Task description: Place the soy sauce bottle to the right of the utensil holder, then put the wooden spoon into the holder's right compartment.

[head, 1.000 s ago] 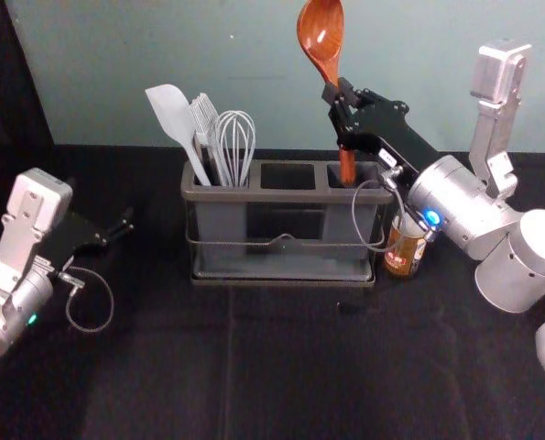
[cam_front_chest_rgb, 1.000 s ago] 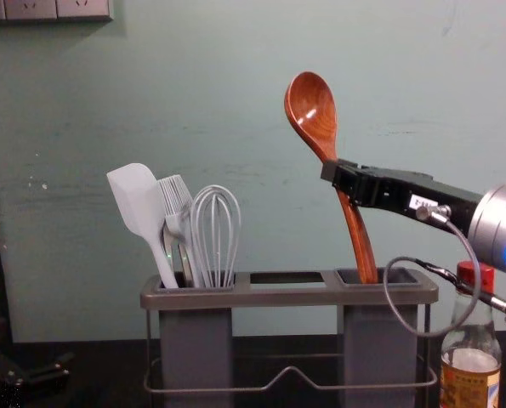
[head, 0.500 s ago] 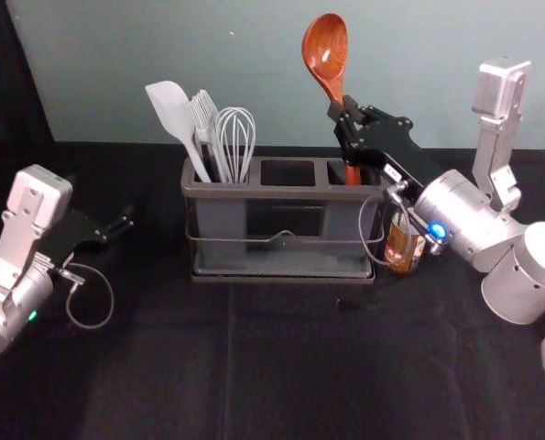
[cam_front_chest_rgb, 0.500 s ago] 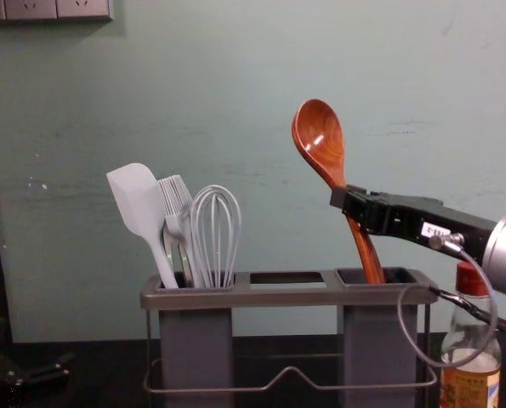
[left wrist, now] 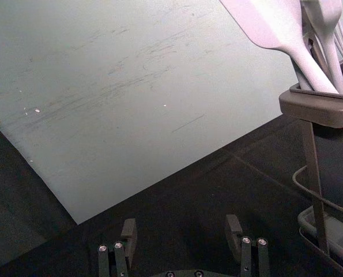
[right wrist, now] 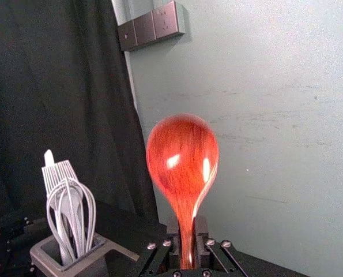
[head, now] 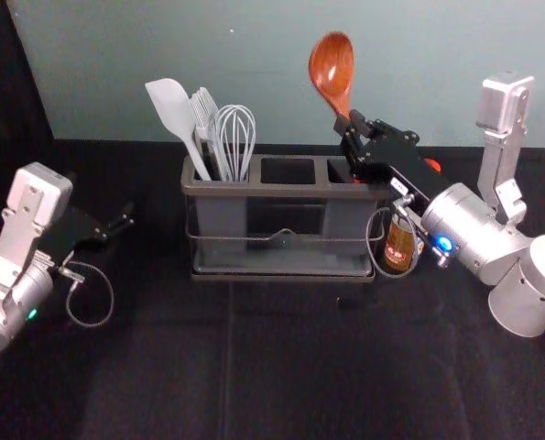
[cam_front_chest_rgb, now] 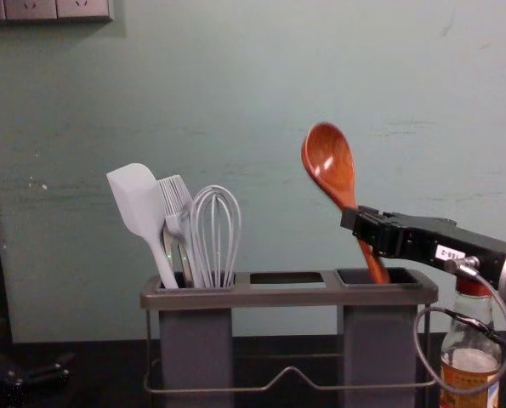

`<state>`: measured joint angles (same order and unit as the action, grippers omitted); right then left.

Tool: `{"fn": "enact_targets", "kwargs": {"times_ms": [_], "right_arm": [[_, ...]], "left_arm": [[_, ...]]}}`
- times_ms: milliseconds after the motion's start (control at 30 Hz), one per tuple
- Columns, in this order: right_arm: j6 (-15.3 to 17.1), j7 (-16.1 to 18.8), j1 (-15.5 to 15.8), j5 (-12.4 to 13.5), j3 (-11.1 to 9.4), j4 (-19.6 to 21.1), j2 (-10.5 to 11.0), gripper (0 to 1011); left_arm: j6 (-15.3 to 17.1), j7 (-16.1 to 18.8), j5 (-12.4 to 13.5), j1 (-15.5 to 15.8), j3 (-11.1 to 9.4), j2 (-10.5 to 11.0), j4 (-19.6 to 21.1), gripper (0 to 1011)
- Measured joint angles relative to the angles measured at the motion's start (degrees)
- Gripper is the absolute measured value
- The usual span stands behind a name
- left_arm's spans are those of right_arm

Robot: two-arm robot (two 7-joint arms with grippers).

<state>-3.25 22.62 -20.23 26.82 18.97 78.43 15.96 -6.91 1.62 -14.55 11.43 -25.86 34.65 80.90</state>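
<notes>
1. The wooden spoon (cam_front_chest_rgb: pixel 329 160) has come down and shifted slightly rightward since the earlier chest views. Its bowl is up and leans left; the lower handle passes into the mouth of the utensil holder's right compartment (cam_front_chest_rgb: pixel 378 344). Insertion looks well along, though the handle's end is hidden, so I cannot tell whether it touches bottom.
2. The right gripper (right wrist: pixel 187 229) pinches the handle just below the bowl, its fingers on either side. In the chest view it reaches in from the right, above the compartment. A little more lowering, then a release, seems called for; opening too early might let the spoon drop or swing against the rim.
3. The soy sauce bottle (cam_front_chest_rgb: pixel 469 367) stands upright just beside the utensil holder (cam_front_chest_rgb: pixel 287 297), on its right, so that part looks done. The gripper's cable loop hangs in front of it and could snag during withdrawal.
4. The holder's left compartment carries a spatula (cam_front_chest_rgb: pixel 137 202), a basting brush and a whisk (cam_front_chest_rgb: pixel 216 229).
5. The left gripper (left wrist: pixel 181 227) is parked left of the holder, fingers spread with nothing between them.
</notes>
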Motion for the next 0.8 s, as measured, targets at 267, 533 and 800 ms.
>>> {"fn": "enact_targets", "kwargs": {"times_ms": [267, 533, 800], "right_arm": [[0.80, -0.48, 0.68, -0.20, -0.32, 0.63, 0.32, 410], [1.15, -0.90, 2.34, -0.01, -1.05, 2.86, 0.87, 676], [0.72, -1.75, 7.15, 0.34, -2.89, 8.59, 3.31, 930]], "left_arm": [[0.00, 0.00, 0.00, 0.00, 0.00, 0.00, 0.00, 1005], [0.00, 0.00, 0.00, 0.00, 0.00, 0.00, 0.00, 1005], [0.00, 0.00, 0.00, 0.00, 0.00, 0.00, 0.00, 1005]]}}
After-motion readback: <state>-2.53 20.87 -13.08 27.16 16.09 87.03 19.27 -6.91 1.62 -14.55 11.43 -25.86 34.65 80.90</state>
